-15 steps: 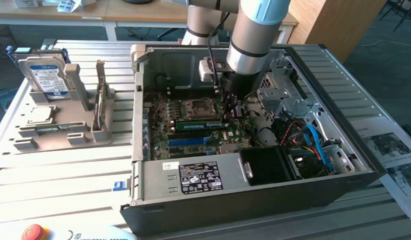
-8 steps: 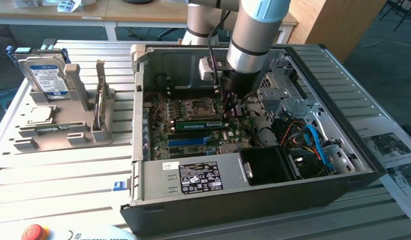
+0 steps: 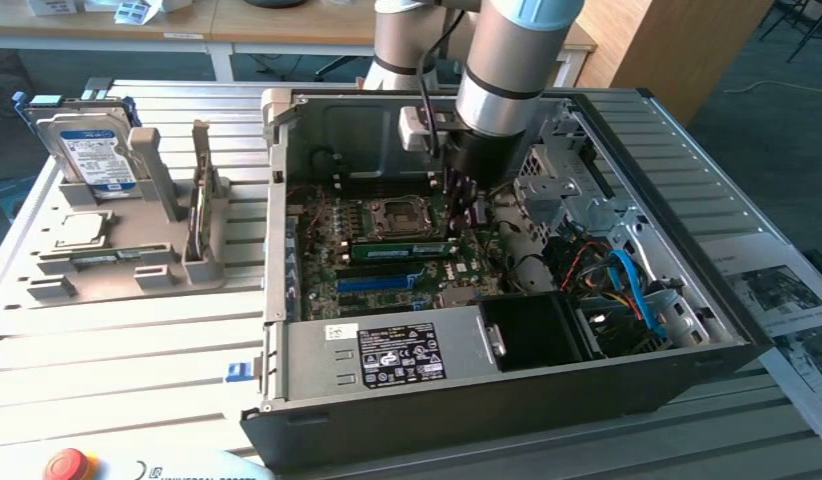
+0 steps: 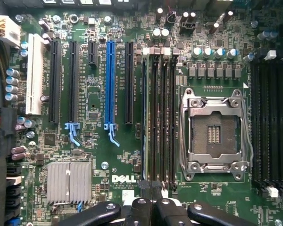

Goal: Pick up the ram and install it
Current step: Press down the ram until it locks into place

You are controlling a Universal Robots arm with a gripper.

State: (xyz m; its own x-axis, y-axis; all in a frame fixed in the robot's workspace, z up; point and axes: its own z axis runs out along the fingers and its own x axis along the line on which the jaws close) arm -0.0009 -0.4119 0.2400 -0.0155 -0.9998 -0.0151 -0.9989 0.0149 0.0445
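Note:
The ram (image 3: 398, 251) is a long green stick standing on edge in a slot of the motherboard (image 3: 324, 235), just below the CPU socket (image 3: 391, 215), inside the open PC case. In the wrist view it appears edge-on as a thin line (image 4: 145, 117) along the outermost of several dark slots. My gripper (image 3: 454, 225) reaches down into the case at the end of the ram toward the exterior view's right. Its black fingers are shut together (image 4: 151, 190) right over that end of the slots. They do not pinch the ram; whether they rest at it I cannot tell.
A blue expansion slot (image 4: 109, 84) and black slots lie beside the ram slots. The power supply (image 3: 384, 350) and loose cables (image 3: 625, 280) fill the case's near side. Outside, a hard drive (image 3: 91, 145) stands in a grey holder (image 3: 118, 250); a red button (image 3: 67, 465) sits at the front edge.

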